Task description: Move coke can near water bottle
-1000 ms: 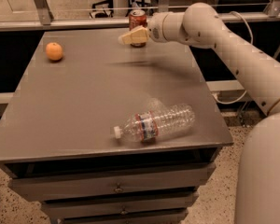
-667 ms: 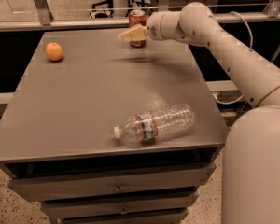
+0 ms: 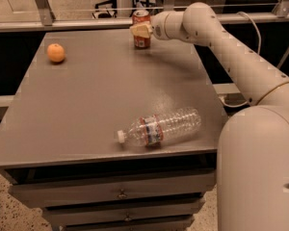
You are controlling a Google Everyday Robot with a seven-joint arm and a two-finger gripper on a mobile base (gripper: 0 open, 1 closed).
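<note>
At far edge of table (image 3: 86, 95), gripper (image 3: 140, 30) at coke can (image 3: 142, 42), grip unclear, water bottle (image 3: 161, 127) label unreadable.

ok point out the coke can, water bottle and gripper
coke can (image 3: 142, 42), camera view, lower red body
water bottle (image 3: 164, 126), camera view, clear ribbed middle
gripper (image 3: 138, 30), camera view, pale tip at the can's upper half

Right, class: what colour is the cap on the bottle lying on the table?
The cap is white, in the camera view. The gripper is at the can.
</note>
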